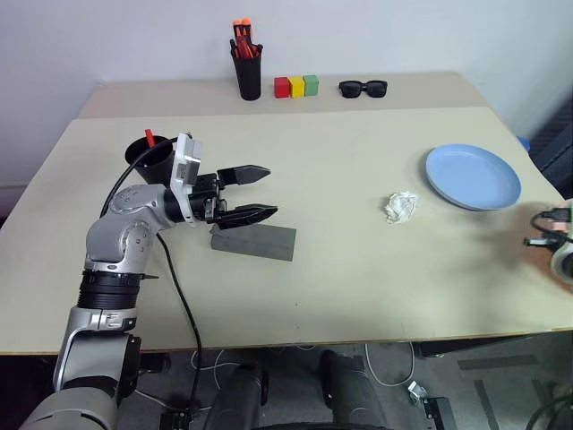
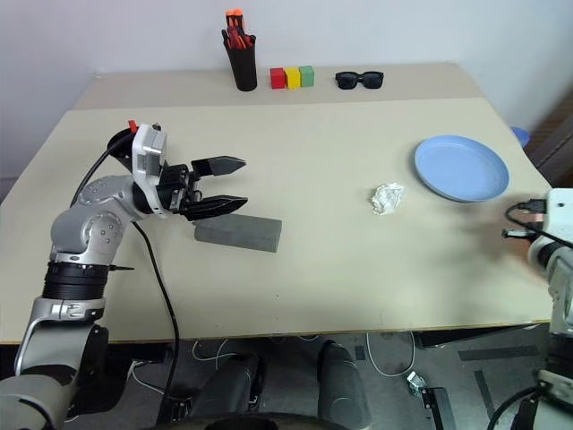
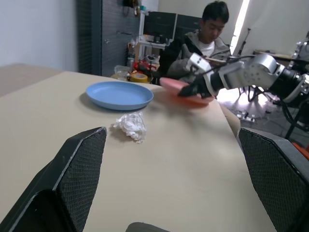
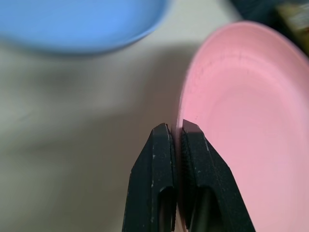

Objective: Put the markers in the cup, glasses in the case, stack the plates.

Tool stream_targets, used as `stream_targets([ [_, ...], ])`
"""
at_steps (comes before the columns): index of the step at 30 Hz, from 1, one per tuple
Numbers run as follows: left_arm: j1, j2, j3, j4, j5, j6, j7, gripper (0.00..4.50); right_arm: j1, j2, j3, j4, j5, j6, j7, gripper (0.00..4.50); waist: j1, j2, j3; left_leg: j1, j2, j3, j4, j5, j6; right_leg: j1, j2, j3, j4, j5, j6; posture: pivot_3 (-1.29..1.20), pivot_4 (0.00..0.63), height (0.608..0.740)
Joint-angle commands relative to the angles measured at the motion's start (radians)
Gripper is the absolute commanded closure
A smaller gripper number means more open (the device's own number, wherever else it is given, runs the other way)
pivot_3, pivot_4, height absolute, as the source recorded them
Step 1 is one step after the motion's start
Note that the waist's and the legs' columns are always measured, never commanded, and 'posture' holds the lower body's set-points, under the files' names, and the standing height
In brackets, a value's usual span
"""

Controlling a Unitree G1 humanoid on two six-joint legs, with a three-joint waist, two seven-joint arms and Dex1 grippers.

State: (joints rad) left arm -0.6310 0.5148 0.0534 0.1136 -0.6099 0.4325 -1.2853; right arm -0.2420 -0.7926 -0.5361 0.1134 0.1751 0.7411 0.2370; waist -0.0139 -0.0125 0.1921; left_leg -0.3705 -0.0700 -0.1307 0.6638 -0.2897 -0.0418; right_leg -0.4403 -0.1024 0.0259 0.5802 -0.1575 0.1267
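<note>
So my right claw [image 4: 176,133] is pinched tight on the rim of the pink plate [image 4: 241,121], one finger on each side of the edge, and from my left wrist view that arm reaches in from the far right side of the table [image 1: 340,269] with the plate held slightly off the surface near the edge. The light blue plate [image 1: 473,176] sits flat on the table just beside it, not touching. My left arm is bent at the elbow over the near-left part of the table, forearm about level, and my left claw [image 1: 258,193] points off to the right with its fingers spread wide and nothing between them. It hovers right above the grey case [image 1: 253,240], which lies closed. The black cup [image 1: 150,154] stands just behind my left wrist with a red-capped marker [image 1: 150,139] sticking out of it. A crumpled white wad [image 1: 401,206] lies between the case and the blue plate.
</note>
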Motion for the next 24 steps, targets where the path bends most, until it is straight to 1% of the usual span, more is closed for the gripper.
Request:
stream_targets([
  [1,-0.002,0.004,0.008,-0.028,-0.006,0.000,0.012,0.00,-0.113,-0.017,0.038,0.017,0.007,-0.132,0.040,4.45,-0.009,0.001,0.000,0.001,0.000,0.001,0.000,0.000,0.000,0.000,0.000,0.000,0.000,0.000,0.000,0.00,0.150,0.740],
  [4,0.008,0.002,0.010,-0.040,-0.008,0.003,0.028,0.00,-0.220,0.007,0.179,0.099,-0.038,-0.229,0.099,4.45,-0.018,0.001,0.000,0.001,0.001,0.001,-0.001,0.000,0.000,0.000,0.001,0.000,0.000,0.000,0.000,0.00,0.150,0.740],
  [8,0.026,0.006,0.021,-0.072,-0.017,0.014,0.055,0.00,-0.363,0.054,0.310,0.273,-0.094,-0.328,0.121,4.45,-0.026,0.001,0.000,0.001,0.001,0.001,-0.001,0.000,0.000,0.000,0.001,0.000,0.000,0.000,0.000,0.00,0.150,0.740],
  [12,0.057,0.017,0.038,-0.122,-0.032,0.032,0.087,0.00,-0.448,0.085,0.365,0.424,-0.113,-0.413,0.135,4.45,-0.019,0.001,0.000,-0.001,0.000,0.000,-0.001,0.000,0.000,-0.002,0.000,0.000,0.000,0.000,0.000,0.00,0.150,0.740],
  [15,0.080,0.027,0.050,-0.156,-0.042,0.042,0.111,0.00,-0.472,0.099,0.384,0.478,-0.107,-0.444,0.179,3.51,-0.016,0.001,0.000,-0.002,0.000,0.000,-0.001,0.000,0.001,-0.002,0.000,0.000,-0.001,0.000,0.000,0.00,0.150,0.740],
  [16,0.086,0.030,0.053,-0.162,-0.044,0.044,0.116,0.00,-0.477,0.101,0.389,0.494,-0.112,-0.463,0.184,3.09,-0.016,0.001,0.000,-0.002,0.000,0.000,-0.001,0.000,0.001,-0.002,0.000,0.000,-0.001,0.000,0.000,0.00,0.150,0.740],
  [17,0.091,0.032,0.055,-0.168,-0.045,0.045,0.120,0.00,-0.481,0.105,0.389,0.502,-0.105,-0.470,0.199,2.60,-0.015,0.001,0.000,-0.002,0.000,0.000,-0.001,0.000,0.001,-0.002,0.000,0.000,-0.001,0.000,0.000,0.00,0.150,0.740],
  [19,0.098,0.033,0.058,-0.177,-0.050,0.054,0.134,0.00,-0.488,0.115,0.377,0.499,-0.081,-0.473,0.226,1.44,-0.016,0.001,0.000,-0.001,0.000,0.000,-0.001,0.000,0.001,-0.002,0.000,0.000,0.000,0.000,0.000,0.00,0.150,0.740],
  [20,0.098,0.031,0.058,-0.177,-0.050,0.050,0.138,0.00,-0.494,0.116,0.374,0.497,-0.084,-0.478,0.220,1.01,-0.017,0.001,0.000,-0.001,0.000,0.000,-0.001,0.000,0.000,-0.002,0.000,0.000,0.000,0.000,0.000,0.00,0.150,0.740],
  [21,0.098,0.030,0.057,-0.176,-0.051,0.050,0.141,0.00,-0.498,0.114,0.371,0.493,-0.087,-0.481,0.213,0.47,-0.019,0.001,0.000,-0.001,0.000,0.000,-0.001,0.000,0.001,-0.002,0.000,0.000,0.000,0.000,0.000,0.00,0.150,0.740],
  [22,0.098,0.029,0.055,-0.175,-0.050,0.049,0.142,0.00,-0.499,0.112,0.366,0.482,-0.085,-0.484,0.205,0.08,-0.020,0.001,0.000,-0.001,0.000,0.000,-0.001,0.000,0.000,-0.002,0.000,0.000,0.000,0.000,0.000,0.00,0.150,0.740],
  [24,0.096,0.028,0.052,-0.173,-0.051,0.047,0.140,0.00,-0.496,0.120,0.334,0.435,-0.042,-0.455,0.211,0.08,-0.021,0.001,0.000,-0.001,0.000,0.000,-0.001,0.000,0.000,-0.002,0.000,0.000,0.000,0.000,0.000,0.00,0.150,0.740],
])
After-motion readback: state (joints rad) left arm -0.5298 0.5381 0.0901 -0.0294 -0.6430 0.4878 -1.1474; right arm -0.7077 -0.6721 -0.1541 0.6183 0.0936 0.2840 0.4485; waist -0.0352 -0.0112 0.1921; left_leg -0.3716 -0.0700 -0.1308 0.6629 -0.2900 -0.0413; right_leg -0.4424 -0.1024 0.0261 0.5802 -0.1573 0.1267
